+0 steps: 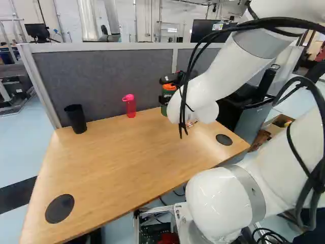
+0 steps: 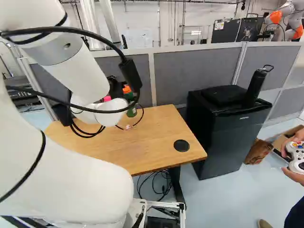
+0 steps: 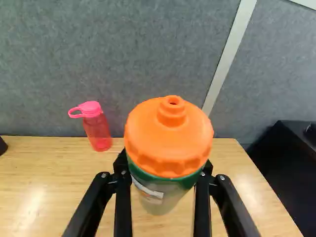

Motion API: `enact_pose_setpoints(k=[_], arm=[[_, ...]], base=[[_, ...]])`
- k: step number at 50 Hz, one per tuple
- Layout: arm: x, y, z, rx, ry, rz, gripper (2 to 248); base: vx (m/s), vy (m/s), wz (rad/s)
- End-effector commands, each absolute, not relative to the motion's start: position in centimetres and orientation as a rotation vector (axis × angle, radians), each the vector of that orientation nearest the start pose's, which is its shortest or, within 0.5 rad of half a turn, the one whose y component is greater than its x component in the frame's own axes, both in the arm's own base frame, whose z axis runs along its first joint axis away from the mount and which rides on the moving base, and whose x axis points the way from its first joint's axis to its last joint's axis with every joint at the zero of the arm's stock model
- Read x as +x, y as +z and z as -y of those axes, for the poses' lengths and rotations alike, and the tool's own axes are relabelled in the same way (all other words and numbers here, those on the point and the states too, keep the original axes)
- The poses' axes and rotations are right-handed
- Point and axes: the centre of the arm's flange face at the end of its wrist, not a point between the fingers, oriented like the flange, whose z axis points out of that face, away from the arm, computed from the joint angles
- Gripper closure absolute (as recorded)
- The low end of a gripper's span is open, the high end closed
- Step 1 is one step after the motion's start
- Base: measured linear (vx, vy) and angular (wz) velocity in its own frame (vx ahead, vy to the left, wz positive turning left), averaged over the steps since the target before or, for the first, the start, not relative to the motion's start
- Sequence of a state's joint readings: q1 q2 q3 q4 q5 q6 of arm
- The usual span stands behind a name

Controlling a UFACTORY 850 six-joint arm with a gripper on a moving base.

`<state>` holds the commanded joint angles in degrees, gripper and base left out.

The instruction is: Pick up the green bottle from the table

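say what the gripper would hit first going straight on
The green bottle, most likely, right at the gripper; whether the table or grey divider comes next is unclear.

One table (image 1: 117, 162). On it: two bottles, one green bottle (image 3: 169, 148), one pink bottle (image 3: 97, 128); one black cup (image 1: 76, 119). Set into top: two black discs (image 1: 60, 208). Beyond: one black cabinet (image 2: 225, 137), one cardboard box (image 2: 279, 144), one brown bag (image 2: 258, 151), one game controller (image 2: 298, 156).

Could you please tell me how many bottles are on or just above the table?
2: the green bottle, between the fingers of the hand, and the pink bottle, by the grey partition. I see no others, though something small could be hidden.
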<state>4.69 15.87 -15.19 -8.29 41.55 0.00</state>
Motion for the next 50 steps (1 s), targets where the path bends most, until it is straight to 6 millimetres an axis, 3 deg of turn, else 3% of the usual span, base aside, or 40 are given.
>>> enact_pose_setpoints(k=[50], arm=[[27.4, 36.9, -0.2, -2.551, -1.824, 0.022, 137]], base=[[0.0, 0.0, 0.0]])
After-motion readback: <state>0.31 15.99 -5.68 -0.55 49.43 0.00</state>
